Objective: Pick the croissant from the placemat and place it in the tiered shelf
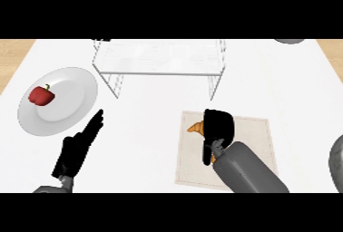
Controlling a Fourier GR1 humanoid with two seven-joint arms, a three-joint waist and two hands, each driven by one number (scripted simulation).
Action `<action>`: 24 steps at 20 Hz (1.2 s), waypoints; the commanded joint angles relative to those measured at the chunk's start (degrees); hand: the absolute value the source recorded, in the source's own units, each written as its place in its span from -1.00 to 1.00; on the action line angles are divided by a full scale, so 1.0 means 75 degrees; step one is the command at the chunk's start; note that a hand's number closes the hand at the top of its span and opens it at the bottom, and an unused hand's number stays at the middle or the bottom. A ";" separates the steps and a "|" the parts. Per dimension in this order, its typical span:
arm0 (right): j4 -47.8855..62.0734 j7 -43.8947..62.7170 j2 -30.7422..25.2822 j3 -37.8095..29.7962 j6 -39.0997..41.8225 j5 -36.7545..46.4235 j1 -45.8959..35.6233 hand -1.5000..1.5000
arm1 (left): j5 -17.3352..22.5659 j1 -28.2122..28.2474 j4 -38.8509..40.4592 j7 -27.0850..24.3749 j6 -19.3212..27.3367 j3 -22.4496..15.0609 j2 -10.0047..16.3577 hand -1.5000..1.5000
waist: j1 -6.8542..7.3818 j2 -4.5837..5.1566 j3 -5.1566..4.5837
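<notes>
An orange-brown croissant lies on the beige placemat right of centre; only its left tip and a sliver near the wrist show. My right hand covers it from above, fingers curled down round it. The tiered shelf, white with thin wire legs, stands at the back centre, apart from the hand. My left hand rests at the lower left with its fingers straight, pointing up and right, holding nothing.
A white plate with a red bell pepper on it sits at the left. A grey rounded object shows at the right edge, another at the top right. Wooden floor borders the white counter.
</notes>
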 commanded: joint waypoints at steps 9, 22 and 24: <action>0.0870 -0.1251 0.0481 -0.0477 -0.0325 0.1019 -0.0221 1.00 | -0.0511 -0.0074 0.0505 -0.0519 -0.0039 0.0176 -0.0454 0.00 | 0.0000 0.0022 0.0005; -0.2391 0.1447 0.0737 -0.0113 -0.0857 0.1304 0.0968 1.00 | -0.0320 0.0071 0.0061 -0.0024 -0.0480 0.0479 -0.0229 0.00 | -0.0050 -0.0028 0.0006; -0.3259 0.2097 0.0739 0.0299 -0.0860 0.1307 0.1204 1.00 | -0.0310 -0.0039 0.0498 -0.0421 -0.0460 0.0636 -0.0253 0.00 | -0.0098 -0.0023 -0.0001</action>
